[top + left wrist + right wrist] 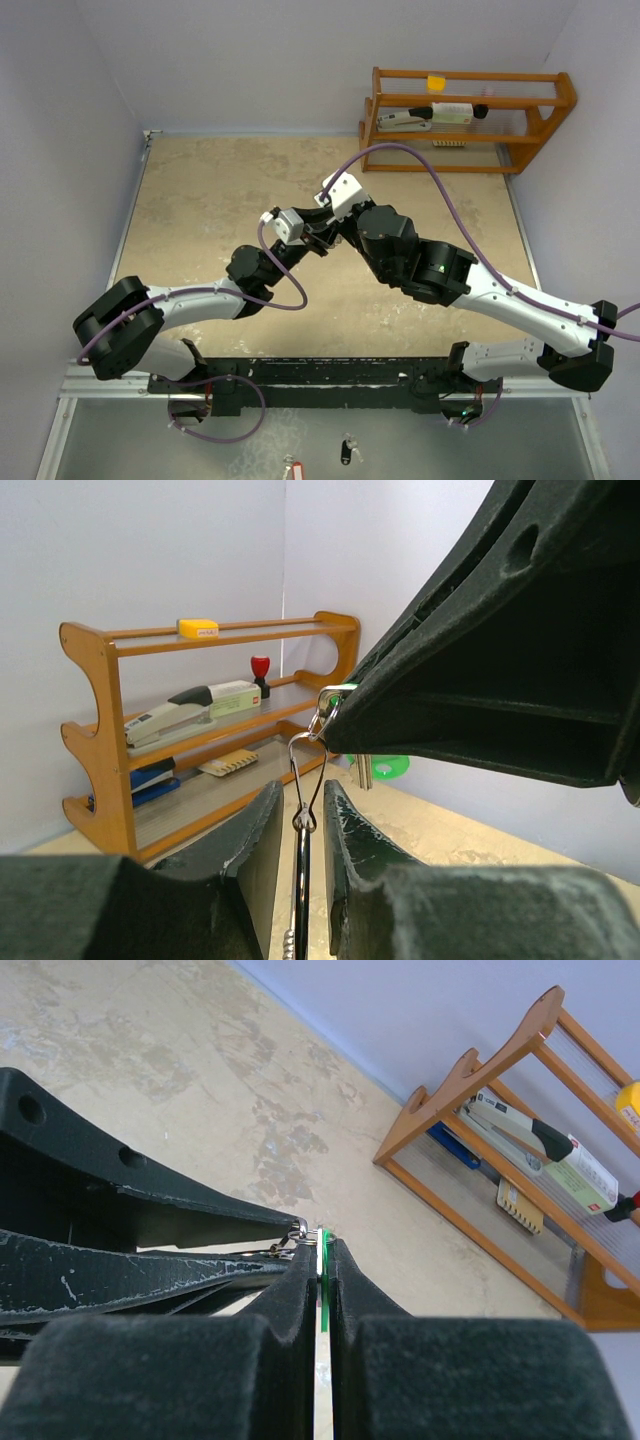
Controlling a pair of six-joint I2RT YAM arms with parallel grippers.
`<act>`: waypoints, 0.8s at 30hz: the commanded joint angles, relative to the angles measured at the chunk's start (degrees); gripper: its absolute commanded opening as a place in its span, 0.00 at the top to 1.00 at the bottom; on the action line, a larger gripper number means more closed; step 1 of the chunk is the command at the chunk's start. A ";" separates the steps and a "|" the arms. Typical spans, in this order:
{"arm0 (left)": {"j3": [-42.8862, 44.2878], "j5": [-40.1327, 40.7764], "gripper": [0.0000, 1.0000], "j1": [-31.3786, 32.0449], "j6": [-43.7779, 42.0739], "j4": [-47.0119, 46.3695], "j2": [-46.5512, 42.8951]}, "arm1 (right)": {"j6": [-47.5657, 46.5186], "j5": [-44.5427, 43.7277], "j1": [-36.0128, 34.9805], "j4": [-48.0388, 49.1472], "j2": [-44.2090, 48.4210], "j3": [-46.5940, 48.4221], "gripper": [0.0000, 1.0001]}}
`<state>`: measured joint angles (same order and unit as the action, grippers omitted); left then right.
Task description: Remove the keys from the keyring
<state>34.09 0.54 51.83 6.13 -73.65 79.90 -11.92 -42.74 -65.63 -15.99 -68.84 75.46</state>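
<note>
My right gripper [322, 1243] is shut on a key with a green plastic head [323, 1295], held edge-on between its pads. In the left wrist view the green head [388, 767] and a silver blade hang under the right gripper's fingers. The keyring [304, 818] hangs from that key as a wire clasp and a thin silver ring. This ring stands edge-on between the fingers of my left gripper [302, 786], which is open, with a gap on both sides. Both grippers meet above the middle of the table [322, 234]. The small rings [298, 1228] show beside my right fingertips.
A wooden shelf [468, 118] stands at the back right with a stapler [190, 712], a yellow block [198, 628] and a red stamp [260, 670]. A black-tagged key [347, 450] and a red-tagged key [291, 470] lie below the table's near edge.
</note>
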 commanded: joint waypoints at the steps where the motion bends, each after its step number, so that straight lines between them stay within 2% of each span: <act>1: 1.95 -1.11 0.81 0.16 1.41 -4.86 0.51 | 0.91 -1.13 -0.42 2.82 1.78 0.33 1.00; 13: 2.28 -0.82 0.78 0.16 1.66 -4.97 0.55 | 1.29 -0.76 -0.50 2.72 1.69 0.31 1.00; 22: 2.83 0.45 0.99 0.20 3.18 -2.43 0.13 | 1.20 -1.03 -0.47 2.88 1.86 0.21 1.00; 24: 2.92 0.68 1.00 0.19 3.44 -1.50 -0.07 | 1.20 -1.03 -0.52 2.91 2.00 0.13 1.00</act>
<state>34.70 0.38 51.83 7.99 -74.87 80.49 -11.46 -42.57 -65.73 -15.99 -68.84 75.46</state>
